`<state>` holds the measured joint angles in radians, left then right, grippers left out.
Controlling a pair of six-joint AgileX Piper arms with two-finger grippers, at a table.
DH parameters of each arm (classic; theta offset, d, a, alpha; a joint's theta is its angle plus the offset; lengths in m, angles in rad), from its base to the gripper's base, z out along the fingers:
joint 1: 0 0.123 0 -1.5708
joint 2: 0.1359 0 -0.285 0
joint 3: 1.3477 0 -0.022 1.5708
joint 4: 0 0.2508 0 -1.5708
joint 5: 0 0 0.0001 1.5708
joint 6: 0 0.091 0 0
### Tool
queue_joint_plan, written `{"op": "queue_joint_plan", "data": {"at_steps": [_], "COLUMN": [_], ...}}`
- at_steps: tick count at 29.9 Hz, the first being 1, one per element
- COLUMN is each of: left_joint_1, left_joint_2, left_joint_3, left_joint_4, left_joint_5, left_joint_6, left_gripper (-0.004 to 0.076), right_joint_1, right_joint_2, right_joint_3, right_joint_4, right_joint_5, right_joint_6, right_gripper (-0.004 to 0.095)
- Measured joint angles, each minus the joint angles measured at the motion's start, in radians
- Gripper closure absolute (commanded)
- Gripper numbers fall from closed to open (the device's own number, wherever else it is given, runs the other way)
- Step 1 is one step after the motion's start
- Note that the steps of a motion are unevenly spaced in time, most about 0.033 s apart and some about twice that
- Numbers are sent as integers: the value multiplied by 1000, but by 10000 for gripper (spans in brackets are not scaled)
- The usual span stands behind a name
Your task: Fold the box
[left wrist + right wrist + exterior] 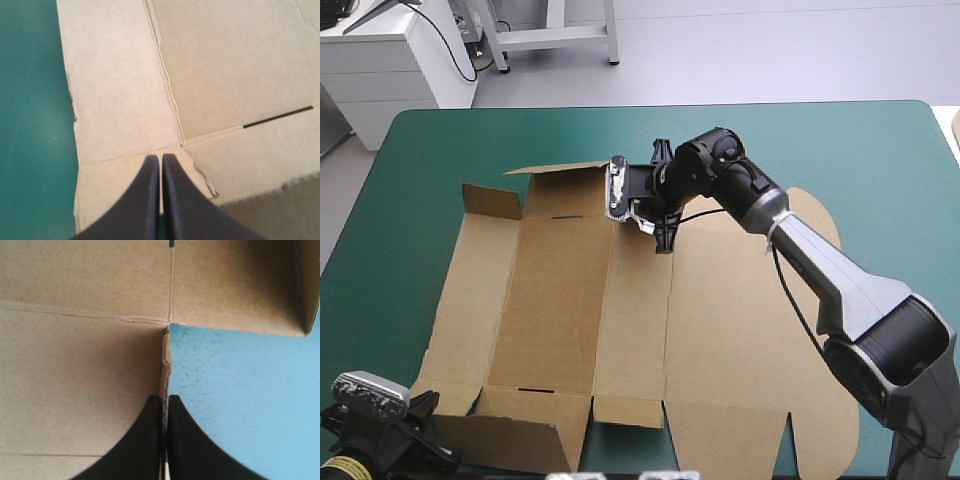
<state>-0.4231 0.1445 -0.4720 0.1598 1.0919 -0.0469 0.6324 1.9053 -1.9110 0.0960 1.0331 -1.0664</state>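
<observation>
Box (620, 330): brown sheet lying open on the teal-green desk (840, 150), left wall and end flaps partly raised.

High view: right pincer (658, 215) at the box's far edge, fingers hard to read. Left pincer (415, 425) at its near-left corner, mostly in view.

Left wrist view: fingers pressed together over a corner flap; no board sits between them.

Right wrist view: fingers nipping a board edge.

Box (560, 300), near edge: cut off at the bottom of the high view.
Box, right panel: partly hidden beneath the right arm (840, 290).
Left gripper (161, 159): fingers together, no board between them.
</observation>
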Motion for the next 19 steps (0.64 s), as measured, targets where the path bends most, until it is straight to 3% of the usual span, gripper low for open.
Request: {"op": "queue_joint_plan", "data": {"at_steps": [6, 14, 19], "left_joint_1": [0, 0, 0], "left_joint_2": [0, 0, 0], "left_joint_3": [0, 0, 0], "left_joint_4": [0, 0, 0], "left_joint_5": [0, 0, 0], "left_joint_6": [0, -2, -4], "left_gripper": [731, 731, 731], "right_joint_1": [21, 21, 21], "right_joint_2": [27, 48, 42], "right_joint_3": [0, 0, 0], "right_joint_4": [0, -15, -63], "right_joint_5": [1, -2, 24], "right_joint_6": [4, 76, 100], "right_gripper": [897, 595, 693]}}
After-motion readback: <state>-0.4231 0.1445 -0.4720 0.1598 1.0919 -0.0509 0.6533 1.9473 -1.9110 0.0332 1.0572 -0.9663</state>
